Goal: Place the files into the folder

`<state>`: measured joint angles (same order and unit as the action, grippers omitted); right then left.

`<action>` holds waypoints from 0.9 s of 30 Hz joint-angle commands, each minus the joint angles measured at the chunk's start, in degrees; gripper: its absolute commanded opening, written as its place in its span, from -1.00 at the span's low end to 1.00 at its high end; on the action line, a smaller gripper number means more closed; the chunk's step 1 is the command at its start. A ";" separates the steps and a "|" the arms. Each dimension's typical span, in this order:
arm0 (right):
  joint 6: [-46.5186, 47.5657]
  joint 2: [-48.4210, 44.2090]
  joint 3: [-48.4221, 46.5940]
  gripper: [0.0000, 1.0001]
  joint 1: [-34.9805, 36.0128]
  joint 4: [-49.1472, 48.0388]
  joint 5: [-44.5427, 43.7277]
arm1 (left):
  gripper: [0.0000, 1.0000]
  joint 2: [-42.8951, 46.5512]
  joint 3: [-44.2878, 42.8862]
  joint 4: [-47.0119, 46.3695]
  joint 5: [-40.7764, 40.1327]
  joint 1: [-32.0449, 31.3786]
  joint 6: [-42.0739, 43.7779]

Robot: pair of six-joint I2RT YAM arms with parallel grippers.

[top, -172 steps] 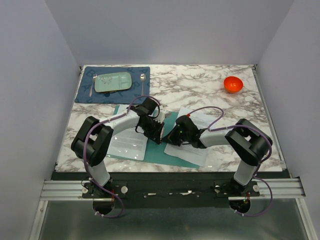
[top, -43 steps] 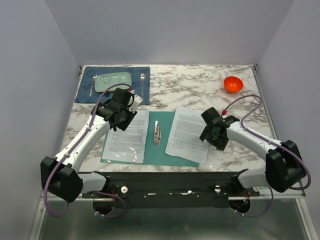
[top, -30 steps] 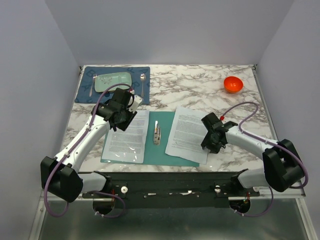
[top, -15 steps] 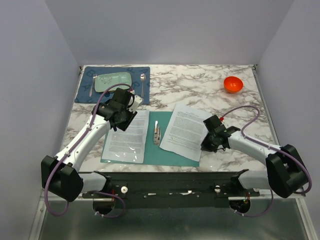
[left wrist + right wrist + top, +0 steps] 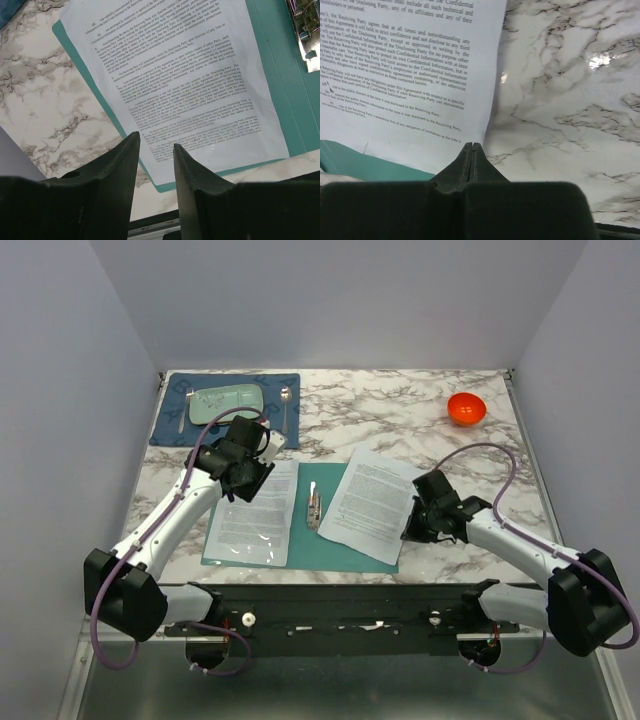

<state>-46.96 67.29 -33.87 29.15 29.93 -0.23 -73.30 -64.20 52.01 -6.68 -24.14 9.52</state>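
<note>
The files (image 5: 368, 503), a white sheet w/ dense black print, lie tilted on the right half of the open teal folder (image 5: 335, 550). Their far and right parts hang over onto the marble table (image 5: 400, 410). The right gripper (image 5: 413, 528) is at the sheet's near right corner. Its fingers are pressed together, tips at the paper's edge; can't tell if paper is nipped between them.

A metal clip (image 5: 315, 508) sits along the folder's centre. A 2nd printed sheet (image 5: 255, 512) lies flat on the left half. The left gripper (image 5: 243, 472) hovers above its far end, fingers partly spread w/ nothing between.

At far left is a blue placemat (image 5: 170, 428) w/ a pale green tray (image 5: 227, 403) and a spoon (image 5: 286, 405). An orange bowl (image 5: 466, 407) is at far right.
</note>
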 commanded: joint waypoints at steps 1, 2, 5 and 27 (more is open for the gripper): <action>8.45 1.18 -2.78 -0.99 0.03 2.15 4.00 | -0.07 -0.18 -1.27 0.46 0.44 -0.29 -0.82; 9.07 1.18 -3.39 -0.99 0.03 2.58 4.10 | -0.07 -0.18 -1.27 0.46 0.44 -0.29 -0.73; 11.71 1.00 -4.10 -0.99 0.03 3.72 4.27 | -0.07 -0.18 -1.27 0.55 0.35 -0.29 -0.82; -3.22 12.43 -6.13 0.09 -0.05 -1.01 -4.69 | -0.07 0.61 -0.75 0.64 -0.18 -0.38 -0.47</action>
<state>-47.70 78.35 -39.70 29.15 32.49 -5.02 -73.30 -64.20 52.03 -6.74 -24.14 9.15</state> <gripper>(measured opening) 0.577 0.466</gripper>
